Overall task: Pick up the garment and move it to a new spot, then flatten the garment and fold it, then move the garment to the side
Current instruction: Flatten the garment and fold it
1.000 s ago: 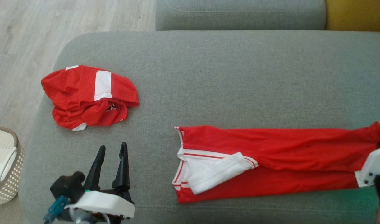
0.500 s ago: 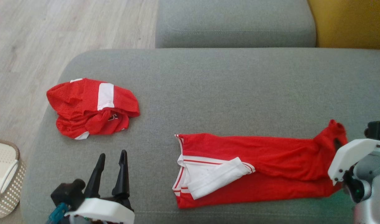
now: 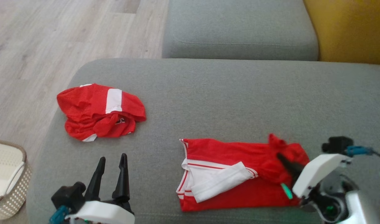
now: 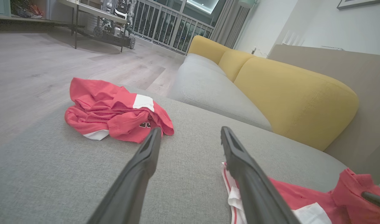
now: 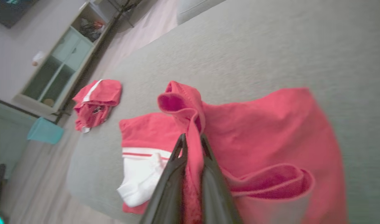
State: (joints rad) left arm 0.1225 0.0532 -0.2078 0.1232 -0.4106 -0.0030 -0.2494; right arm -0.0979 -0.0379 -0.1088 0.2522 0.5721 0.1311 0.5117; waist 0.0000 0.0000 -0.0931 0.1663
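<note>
A red garment with a white sleeve folded on top lies on the grey sofa seat, right of centre. My right gripper is shut on its right end and holds that end lifted over the rest of the cloth. In the right wrist view the fingers of this gripper pinch a raised red fold of the garment. My left gripper hovers open over bare cushion at the lower left, apart from the cloth. Its fingers frame grey seat, with the garment at the lower right.
A second, crumpled red and white garment sits near the seat's left end, ahead of my left gripper. A woven basket stands on the wood floor at the left. Another grey cushion and a yellow backrest lie beyond.
My right gripper has carried the garment's right end leftwards over the cloth, so the spread garment looks much shorter. The head camera has shifted. The left gripper stays open in place.
</note>
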